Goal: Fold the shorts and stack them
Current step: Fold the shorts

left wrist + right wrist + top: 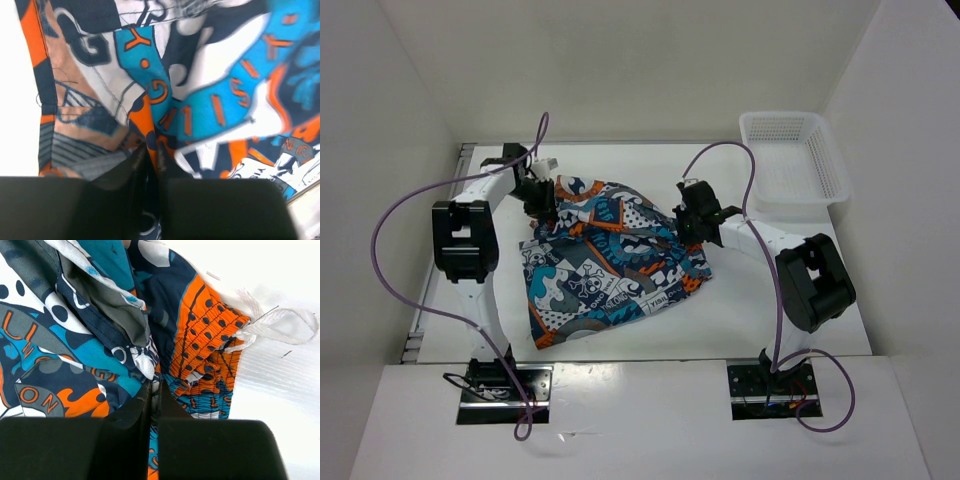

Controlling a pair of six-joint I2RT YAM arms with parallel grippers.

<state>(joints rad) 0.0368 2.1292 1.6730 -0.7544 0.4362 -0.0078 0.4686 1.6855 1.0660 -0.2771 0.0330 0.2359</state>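
The patchwork shorts [605, 265] lie rumpled in the middle of the table, blue, orange, grey and white. My left gripper [542, 203] is at their far left edge, shut on a fold of the shorts [150, 115], with cloth pinched between its fingers [151, 150]. My right gripper [688, 222] is at their far right edge, shut on the shorts [125, 335] close to the orange elastic waistband [210, 340]. A white drawstring [280, 322] trails off the waistband onto the table.
A white mesh basket [790, 155] stands at the back right corner. White walls close in the table on three sides. Purple cables loop from both arms.
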